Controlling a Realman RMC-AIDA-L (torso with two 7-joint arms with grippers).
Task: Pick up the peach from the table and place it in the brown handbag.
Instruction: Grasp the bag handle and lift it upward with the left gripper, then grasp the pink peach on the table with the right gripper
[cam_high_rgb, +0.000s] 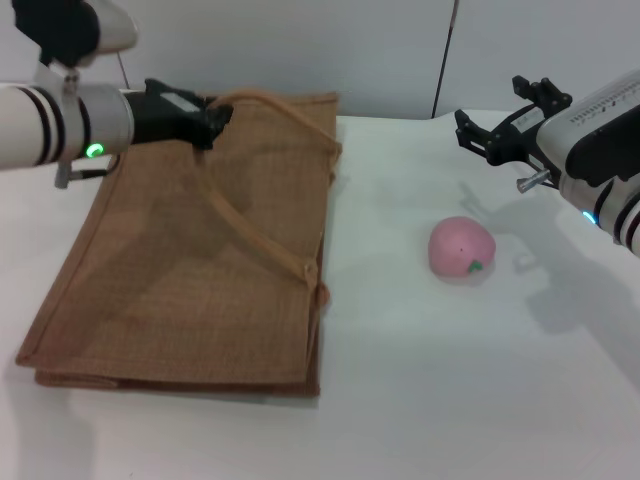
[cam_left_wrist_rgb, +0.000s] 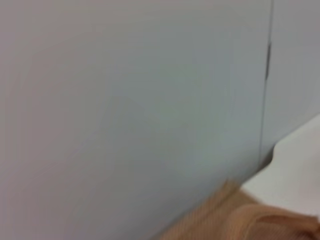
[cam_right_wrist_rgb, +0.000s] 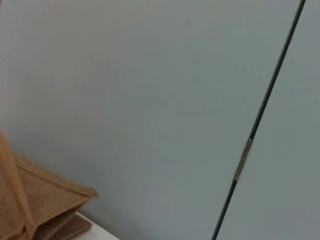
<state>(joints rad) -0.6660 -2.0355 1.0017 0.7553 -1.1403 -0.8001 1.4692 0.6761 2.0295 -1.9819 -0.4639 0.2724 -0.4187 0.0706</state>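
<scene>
The pink peach (cam_high_rgb: 462, 250) lies on the white table (cam_high_rgb: 450, 400), right of the brown handbag (cam_high_rgb: 190, 290), with its green mark toward the front. The handbag lies flat at the left, and its upper side is raised at the far end. My left gripper (cam_high_rgb: 212, 120) is at the bag's far edge, shut on one tan handle (cam_high_rgb: 262, 98). The same handle (cam_high_rgb: 255, 235) runs across the bag. My right gripper (cam_high_rgb: 495, 115) is open and empty, in the air behind and to the right of the peach. The bag's weave shows in the left wrist view (cam_left_wrist_rgb: 240, 220) and the right wrist view (cam_right_wrist_rgb: 45, 200).
A faint shadow lies on the table just right of the peach. A pale wall (cam_high_rgb: 380, 50) with a dark vertical seam stands behind the table.
</scene>
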